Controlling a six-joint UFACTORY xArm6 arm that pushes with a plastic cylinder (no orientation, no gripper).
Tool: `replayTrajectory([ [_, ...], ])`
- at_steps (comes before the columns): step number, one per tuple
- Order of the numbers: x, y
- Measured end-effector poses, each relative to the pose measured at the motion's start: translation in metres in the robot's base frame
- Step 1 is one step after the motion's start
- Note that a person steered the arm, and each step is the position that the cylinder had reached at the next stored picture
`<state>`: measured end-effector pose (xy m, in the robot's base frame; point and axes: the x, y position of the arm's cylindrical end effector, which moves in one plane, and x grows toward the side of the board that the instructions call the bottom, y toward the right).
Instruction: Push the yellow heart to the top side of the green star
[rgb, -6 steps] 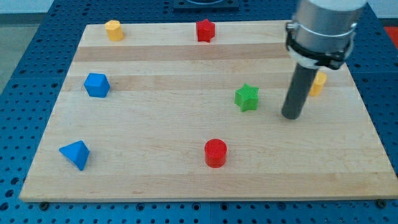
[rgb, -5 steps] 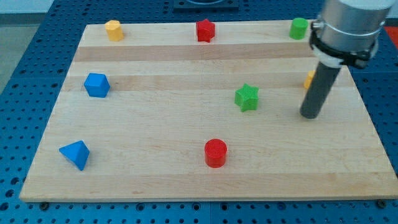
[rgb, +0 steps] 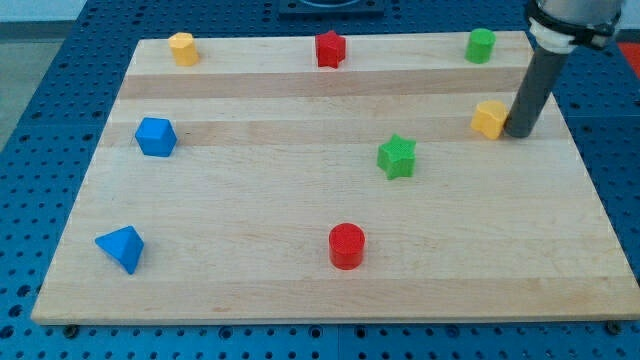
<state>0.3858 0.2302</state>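
Note:
The yellow heart (rgb: 489, 118) lies on the wooden board (rgb: 250, 210) at the view's right, above and to the right of the green star (rgb: 397, 156). My tip (rgb: 520, 133) rests right beside the heart's right side, touching or nearly touching it. The dark rod rises from the tip to the view's top right corner. The green star sits right of the board's centre, about a hand's width from the heart.
A green cylinder (rgb: 480, 45) stands at the top right, a red block (rgb: 330, 48) at the top middle, a yellow block (rgb: 181, 47) at the top left. Two blue blocks (rgb: 155, 136) (rgb: 122, 248) lie at the left, a red cylinder (rgb: 347, 245) at the bottom middle.
My tip has moved right and up, from below and left of the yellow heart round to its right side. The heart, earlier mostly hidden behind the rod, now shows fully.

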Motion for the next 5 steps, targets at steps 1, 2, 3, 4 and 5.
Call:
replayTrajectory([
  [1,-0.020,-0.006],
  [2,-0.032,-0.026],
  [3,-0.028,-0.052],
  [4,-0.016,-0.076],
  [5,-0.006,-0.101],
])
